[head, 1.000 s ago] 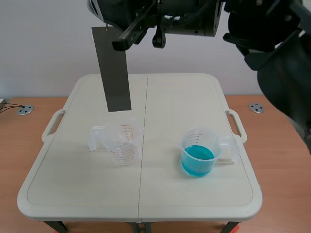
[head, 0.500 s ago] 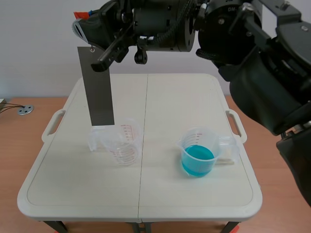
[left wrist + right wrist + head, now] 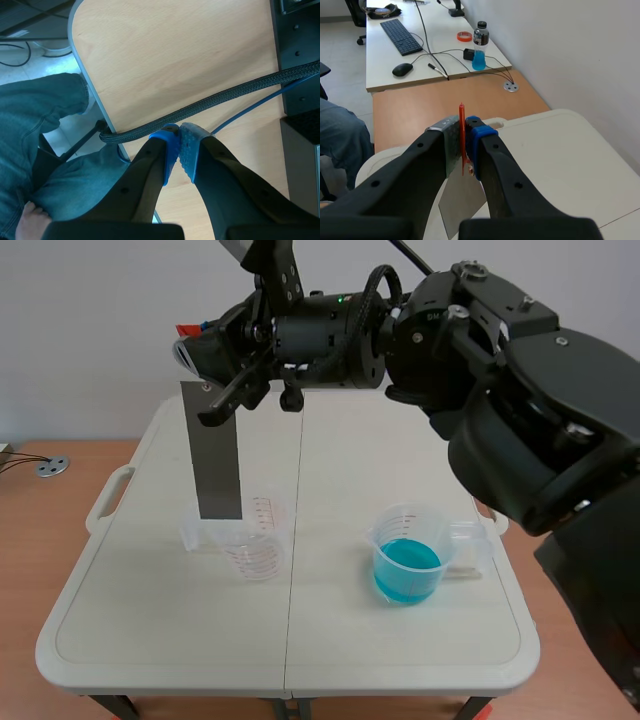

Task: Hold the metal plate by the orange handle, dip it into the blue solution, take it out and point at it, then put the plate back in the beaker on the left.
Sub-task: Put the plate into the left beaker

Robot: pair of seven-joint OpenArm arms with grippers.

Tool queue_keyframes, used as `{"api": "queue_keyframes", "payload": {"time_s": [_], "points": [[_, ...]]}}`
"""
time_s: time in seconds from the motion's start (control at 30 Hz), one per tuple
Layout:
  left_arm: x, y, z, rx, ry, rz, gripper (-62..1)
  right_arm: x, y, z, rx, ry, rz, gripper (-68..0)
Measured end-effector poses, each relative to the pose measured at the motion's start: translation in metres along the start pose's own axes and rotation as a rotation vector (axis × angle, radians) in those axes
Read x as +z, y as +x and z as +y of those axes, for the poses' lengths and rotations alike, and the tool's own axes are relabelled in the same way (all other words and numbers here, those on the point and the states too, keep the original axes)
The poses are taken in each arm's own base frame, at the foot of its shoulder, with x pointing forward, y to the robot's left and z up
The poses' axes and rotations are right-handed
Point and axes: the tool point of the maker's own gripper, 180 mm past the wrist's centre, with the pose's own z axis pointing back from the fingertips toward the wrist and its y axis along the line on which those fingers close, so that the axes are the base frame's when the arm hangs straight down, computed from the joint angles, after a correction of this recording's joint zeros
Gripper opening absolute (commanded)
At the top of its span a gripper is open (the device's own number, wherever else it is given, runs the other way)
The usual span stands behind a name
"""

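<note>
White wall stands behind a cream plastic table [image 3: 150, 640] with moulded handles at its sides. From the right, the black arm crosses high over the table, and the right gripper [image 3: 464, 141] is clamped on the thin orange handle [image 3: 461, 112]. From it the metal plate [image 3: 218, 455], flat, grey and dull, hangs upright. Its lower edge is at the rim of the left beaker [image 3: 255, 540], which is clear plastic with a red scale too small to read. I cannot tell if the plate is inside.

The right beaker [image 3: 395, 520] holds the blue solution [image 3: 407, 565].

Only the right wrist view shows a desk with a keyboard [image 3: 400, 35], a mouse [image 3: 402, 69] and a bottle [image 3: 479, 46]. Only the left wrist view shows the left gripper [image 3: 179, 150]: its blue dotted pads [image 3: 170, 150] are pressed together with nothing between them, above a wooden surface, a braided cable [image 3: 225, 97] and a leg in jeans [image 3: 35, 110].
</note>
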Motion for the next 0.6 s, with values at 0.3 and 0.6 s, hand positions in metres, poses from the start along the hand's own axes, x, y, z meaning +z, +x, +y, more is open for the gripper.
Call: {"api": "queue_keyframes", "payload": {"time_s": [0.3, 0.6], "points": [[0.0, 0.0, 0.0, 0.0, 0.0, 0.0, -58.0, -0.002, -0.021, -0.005, -0.018, -0.014, 0.039, -66.3], [0.0, 0.0, 0.0, 0.0, 0.0, 0.0, -58.0, -0.002, -0.04, -0.009, -0.058, -0.024, 0.062, -66.2]]}}
